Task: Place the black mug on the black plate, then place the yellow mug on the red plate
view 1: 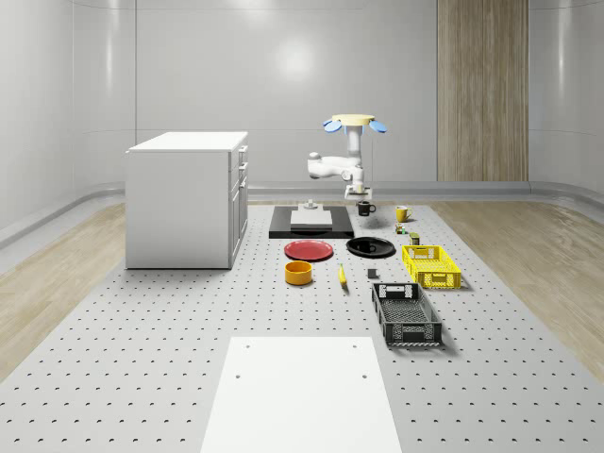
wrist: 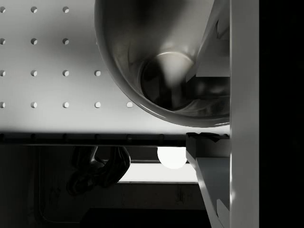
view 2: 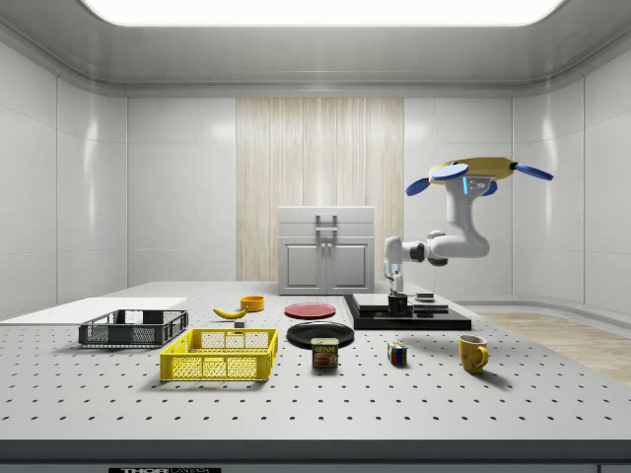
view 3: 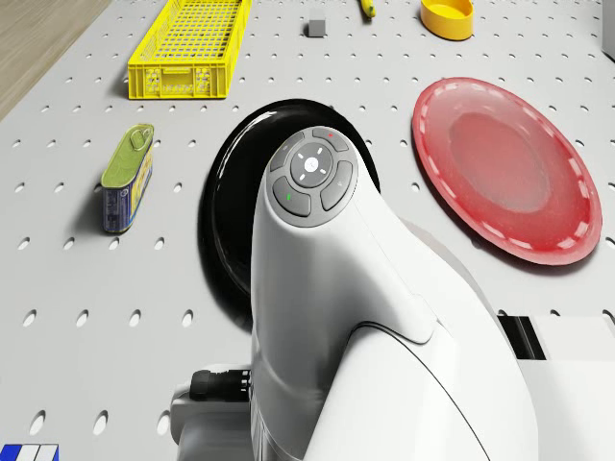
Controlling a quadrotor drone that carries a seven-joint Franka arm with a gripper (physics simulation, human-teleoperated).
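Note:
The black mug (view 1: 366,209) hangs under my gripper (view 1: 363,199), low beside the black platform, behind the black plate (view 1: 370,247). In the wrist view the gripper (wrist: 209,107) is shut on the mug's (wrist: 137,42) wall, one finger inside it and one outside. From the side the mug (view 2: 397,304) sits under the gripper (view 2: 396,292). The drone (view 1: 354,121) hovers above this spot. The yellow mug (view 1: 402,213) stands on the table to the whole-scene view's right of the black mug. The red plate (view 1: 309,250) lies beside the black plate. The drone view holds both the black plate (view 3: 223,221) and the red plate (view 3: 509,173).
A white cabinet (view 1: 184,198) stands at the whole-scene view's left. The black platform (view 1: 310,223) carries a white block. In front lie an orange bowl (view 1: 298,273), a banana (view 1: 342,275), a yellow basket (view 1: 430,265) and a black basket (view 1: 406,313). A can (view 2: 324,353) and a cube (view 2: 396,354) are near the plates.

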